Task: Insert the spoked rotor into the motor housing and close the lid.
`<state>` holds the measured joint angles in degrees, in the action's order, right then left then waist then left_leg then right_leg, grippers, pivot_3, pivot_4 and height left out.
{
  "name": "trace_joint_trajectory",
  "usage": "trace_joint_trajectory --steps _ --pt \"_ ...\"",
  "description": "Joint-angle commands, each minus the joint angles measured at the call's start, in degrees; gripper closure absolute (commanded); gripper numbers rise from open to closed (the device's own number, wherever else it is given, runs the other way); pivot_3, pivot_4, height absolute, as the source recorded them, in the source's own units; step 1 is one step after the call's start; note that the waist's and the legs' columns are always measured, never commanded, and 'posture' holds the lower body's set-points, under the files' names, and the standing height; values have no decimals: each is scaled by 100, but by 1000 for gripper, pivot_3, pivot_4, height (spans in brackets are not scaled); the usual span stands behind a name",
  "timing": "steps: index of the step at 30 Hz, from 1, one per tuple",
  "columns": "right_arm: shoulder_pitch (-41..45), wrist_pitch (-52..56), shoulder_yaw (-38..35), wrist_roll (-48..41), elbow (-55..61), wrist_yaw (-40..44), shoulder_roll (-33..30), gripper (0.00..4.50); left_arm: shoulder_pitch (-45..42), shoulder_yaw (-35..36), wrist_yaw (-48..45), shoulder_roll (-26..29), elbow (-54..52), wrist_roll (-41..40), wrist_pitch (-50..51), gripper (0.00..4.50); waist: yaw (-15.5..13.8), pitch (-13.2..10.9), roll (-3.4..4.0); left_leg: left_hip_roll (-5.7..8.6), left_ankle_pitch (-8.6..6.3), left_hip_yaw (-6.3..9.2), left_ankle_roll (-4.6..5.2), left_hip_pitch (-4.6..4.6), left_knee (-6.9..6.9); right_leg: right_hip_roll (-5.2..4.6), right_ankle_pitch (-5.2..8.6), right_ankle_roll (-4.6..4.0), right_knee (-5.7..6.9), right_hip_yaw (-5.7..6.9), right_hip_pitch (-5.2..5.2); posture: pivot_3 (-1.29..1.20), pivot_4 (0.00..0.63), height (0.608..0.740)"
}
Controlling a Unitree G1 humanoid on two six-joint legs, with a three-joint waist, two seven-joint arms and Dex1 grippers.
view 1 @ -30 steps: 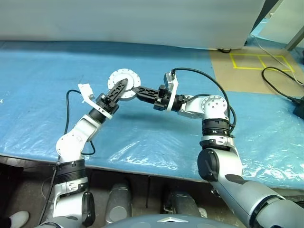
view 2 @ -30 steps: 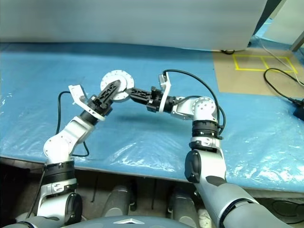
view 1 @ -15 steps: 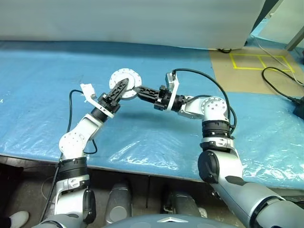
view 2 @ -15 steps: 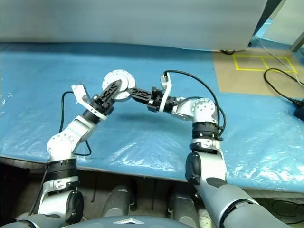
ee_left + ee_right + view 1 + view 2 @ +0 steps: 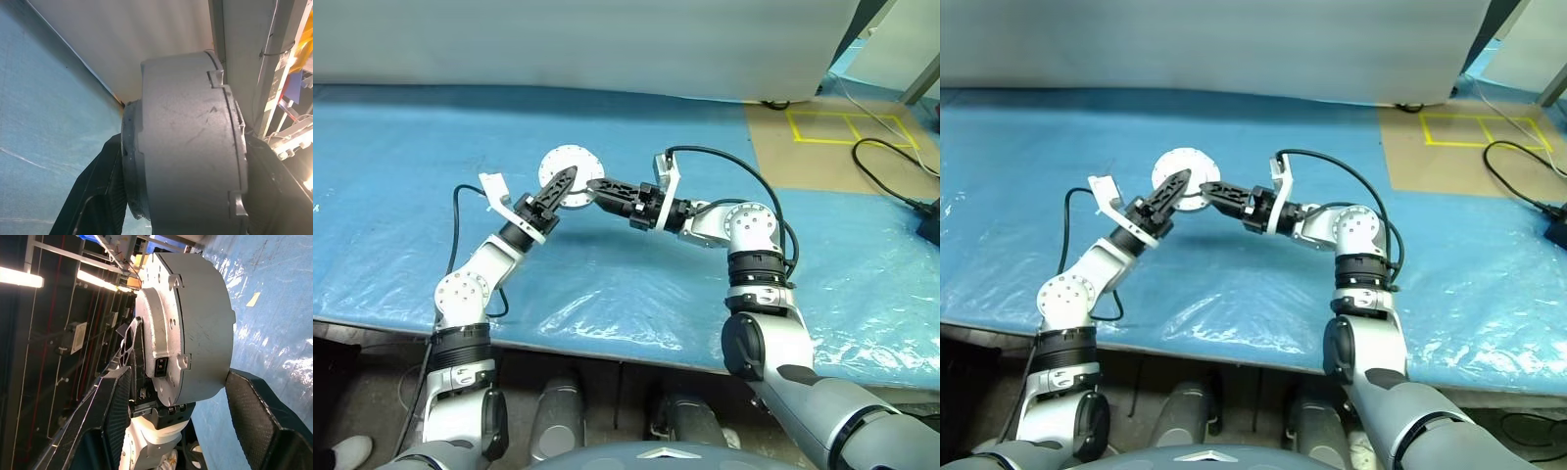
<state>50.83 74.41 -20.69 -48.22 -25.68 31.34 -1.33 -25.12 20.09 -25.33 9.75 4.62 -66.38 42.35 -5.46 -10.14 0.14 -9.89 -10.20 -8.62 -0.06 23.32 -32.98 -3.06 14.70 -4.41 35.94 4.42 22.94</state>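
In the left eye view the motor housing (image 5: 566, 176), a stiff, probably hefty metal drum, sits upper centre, held aloft above the blue sheet (image 5: 401, 166) by the left gripper (image 5: 556, 188), arm angled up-right. The left wrist view shows fingers (image 5: 98, 205) flanking its wall (best held across the rim). In the right wrist view, the right gripper (image 5: 195, 406) stands spread around it, released.
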Motion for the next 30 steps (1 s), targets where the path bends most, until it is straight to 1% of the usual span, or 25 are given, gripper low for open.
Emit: trace_joint_trajectory --steps 1,3,10,17,20,24,27,30 --pt "272 24 -128 -383 170 125 56 1349 -50 228 -19 121 -12 70 -202 1880 -2 0 0 0 0 0 0 0 0 0 0 0 0 0 0 0 150 740" --pt "276 29 -134 -388 151 112 62 1349 -51 237 -43 109 -6 71 -223 1984 -2 0 0 0 0 0 0 0 -1 0 0 0 1 0 0 0 150 740" --pt "286 22 -128 -393 138 108 79 1349 -219 276 135 147 24 152 -276 1985 -4 0 0 0 1 0 1 0 -2 0 0 -1 2 0 0 0 150 740" --pt "360 -69 -191 -375 3 176 -78 1349 -508 834 303 519 -95 -159 -459 1985 66 0 0 -4 0 -1 1 -3 -2 1 0 -1 9 0 3 0 150 740" --pt "391 -122 -198 -372 -107 223 -167 1349 -553 982 449 601 -316 -267 -459 1985 19 0 0 -1 0 1 1 1 -2 0 0 -1 3 1 2 0 150 740" --pt "384 -166 -127 -336 -127 256 -183 1349 -265 1174 591 811 -649 -303 -415 1985 -19 0 0 -1 1 2 2 7 -7 -1 0 -1 2 6 2 0 150 740" --pt "340 -190 -48 -306 -120 294 -188 1349 -45 1361 761 1048 -668 -108 -571 1985 -4 1 -1 -1 1 3 1 7 -10 -1 -1 -1 4 5 2 0 150 740" --pt "290 -206 -19 -300 -130 302 -163 1349 12 1422 945 1324 -438 474 -985 1985 16 1 -1 -8 0 3 0 0 -10 3 0 -2 10 5 2 0 150 740"
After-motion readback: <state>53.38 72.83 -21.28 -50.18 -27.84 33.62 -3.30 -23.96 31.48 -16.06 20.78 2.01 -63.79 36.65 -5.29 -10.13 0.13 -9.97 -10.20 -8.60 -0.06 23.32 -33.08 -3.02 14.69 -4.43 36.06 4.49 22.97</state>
